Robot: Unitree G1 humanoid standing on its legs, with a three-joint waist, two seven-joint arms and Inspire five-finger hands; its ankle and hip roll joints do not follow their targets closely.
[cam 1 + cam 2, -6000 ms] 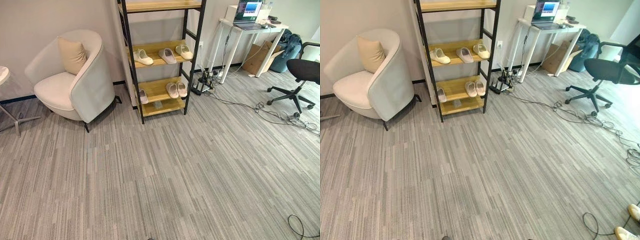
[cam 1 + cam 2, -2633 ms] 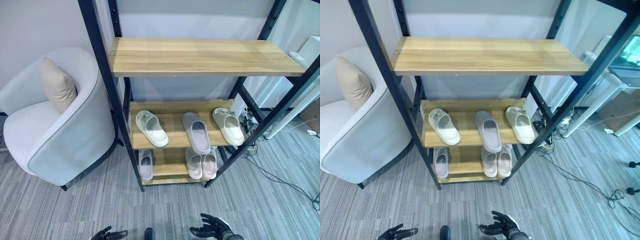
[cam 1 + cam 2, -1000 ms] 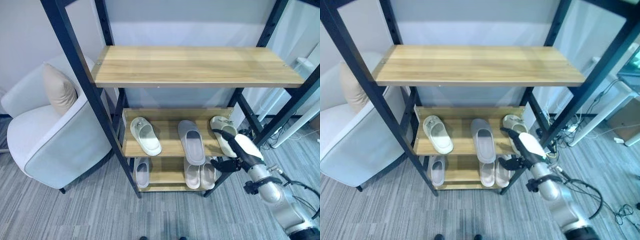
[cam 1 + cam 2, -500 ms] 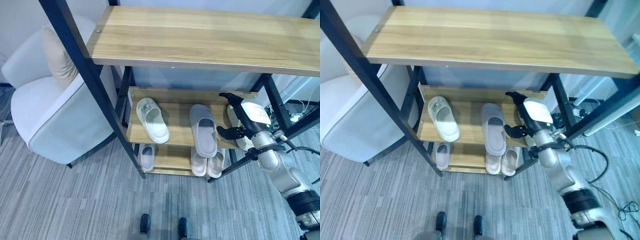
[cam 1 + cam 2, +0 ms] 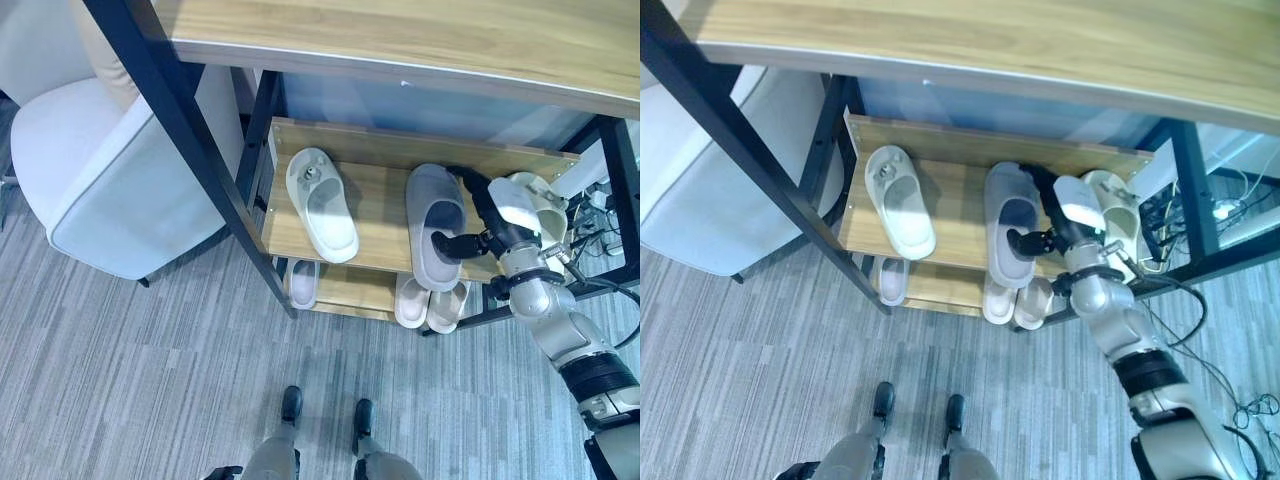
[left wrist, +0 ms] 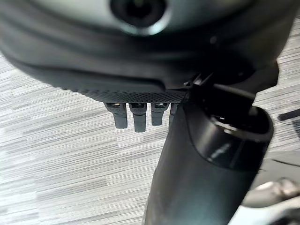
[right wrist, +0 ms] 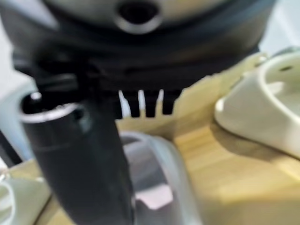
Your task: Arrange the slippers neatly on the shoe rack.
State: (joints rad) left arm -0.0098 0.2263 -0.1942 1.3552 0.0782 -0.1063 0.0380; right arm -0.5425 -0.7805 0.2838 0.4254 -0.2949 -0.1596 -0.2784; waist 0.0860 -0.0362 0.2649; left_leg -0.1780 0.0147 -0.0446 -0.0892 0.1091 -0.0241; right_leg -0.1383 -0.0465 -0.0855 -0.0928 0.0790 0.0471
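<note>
Partly hidden, right robot hand (image 5: 490, 222), fingers spread, beside grey slipper (image 5: 435, 225).

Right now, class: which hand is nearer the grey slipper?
Right. The right hand is at the grey slipper on the shelf; the left hand hangs low over the floor.

The right arm reaches forward from the lower right, its forearm angled up and inward. The right hand (image 5: 490, 222) is raised with its back facing up, fingers (image 5: 468, 183) stretched straight ahead and the thumb (image 5: 452, 244) sticking out to the side. The left hand (image 6: 140, 101) hangs low, fingers pointing straight down, relaxed
</note>
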